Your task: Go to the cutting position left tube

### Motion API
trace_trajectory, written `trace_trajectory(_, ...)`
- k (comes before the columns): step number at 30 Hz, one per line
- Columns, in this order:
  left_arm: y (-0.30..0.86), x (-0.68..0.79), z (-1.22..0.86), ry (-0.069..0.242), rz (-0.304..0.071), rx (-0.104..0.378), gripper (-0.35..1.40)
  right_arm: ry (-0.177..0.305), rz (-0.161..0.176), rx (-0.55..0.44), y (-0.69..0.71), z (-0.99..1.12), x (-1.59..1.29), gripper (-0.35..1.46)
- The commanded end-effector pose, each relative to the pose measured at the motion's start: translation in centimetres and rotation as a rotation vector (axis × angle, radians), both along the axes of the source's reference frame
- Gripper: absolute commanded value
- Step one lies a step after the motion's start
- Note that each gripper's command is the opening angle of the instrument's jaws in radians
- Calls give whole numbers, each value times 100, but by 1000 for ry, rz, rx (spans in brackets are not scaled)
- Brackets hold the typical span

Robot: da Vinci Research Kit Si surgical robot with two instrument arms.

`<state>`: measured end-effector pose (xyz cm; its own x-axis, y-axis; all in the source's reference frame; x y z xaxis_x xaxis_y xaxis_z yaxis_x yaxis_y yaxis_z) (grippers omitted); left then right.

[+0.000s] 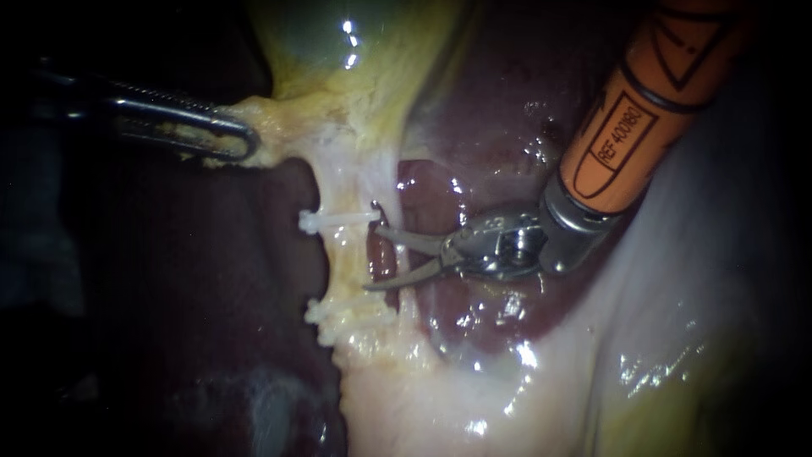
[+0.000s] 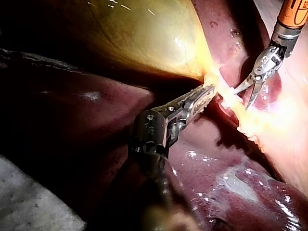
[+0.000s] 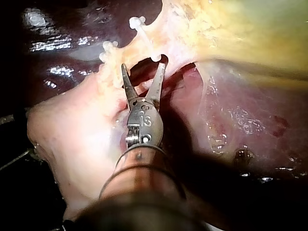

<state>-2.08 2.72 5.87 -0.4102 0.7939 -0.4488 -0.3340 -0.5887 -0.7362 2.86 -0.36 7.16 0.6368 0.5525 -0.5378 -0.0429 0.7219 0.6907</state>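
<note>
1. The left instrument comes in level from the left edge. Its pincer is clamped on yellow tissue below the gallbladder.
2. The tube runs downward, bare between an upper clip and a lower clip. Dark liver borders its left edge.
3. The right instrument slants in from the upper right, pincer wide, tips at the tube's right edge between the clips.
</note>
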Motion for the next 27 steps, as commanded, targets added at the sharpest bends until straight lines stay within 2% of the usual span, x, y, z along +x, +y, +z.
trace_trajectory(1,0,0,0,0,0,0,-35,12,9,3,1,0,2,143)
trace_trajectory(8,0,0,0,1,0,-1,-35,51,8,44,3,3,20,143)
trace_trajectory(18,0,-1,0,1,-1,-1,-35,64,-8,48,-2,14,51,143)
trace_trajectory(24,0,-1,1,1,-1,-1,-35,87,8,55,0,15,69,144)
trace_trajectory(27,0,-1,1,1,-1,-1,-35,97,5,61,0,15,76,144)
